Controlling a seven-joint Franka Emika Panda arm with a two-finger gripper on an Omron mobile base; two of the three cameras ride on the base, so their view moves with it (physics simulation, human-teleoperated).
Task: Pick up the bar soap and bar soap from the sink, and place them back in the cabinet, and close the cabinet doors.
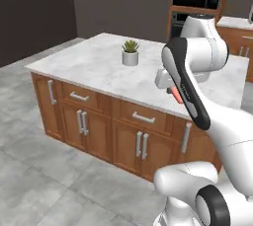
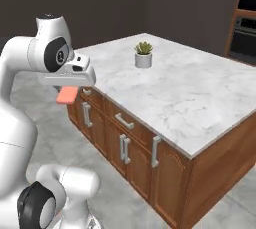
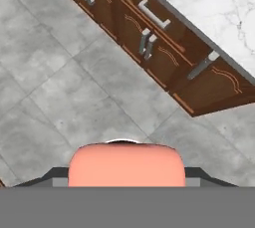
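Grey tiled floor spreads below a white marble-topped wooden island (image 2: 190, 98) carrying a small potted green plant (image 2: 143, 54). Over that floor, the gripper (image 2: 67, 90) carries a salmon-pink bar soap (image 3: 125, 165) clamped between its jaws. Mid-transport, I'd say; next it needs the cabinet reached.

Even soft rendered light, dim walls, faint shadows, slight blur

We count one bar soap (image 3: 125, 165), one potted plant (image 2: 143, 55), one marble-topped island (image 2: 180, 93), one microwave, and one wall oven (image 1: 197, 0).
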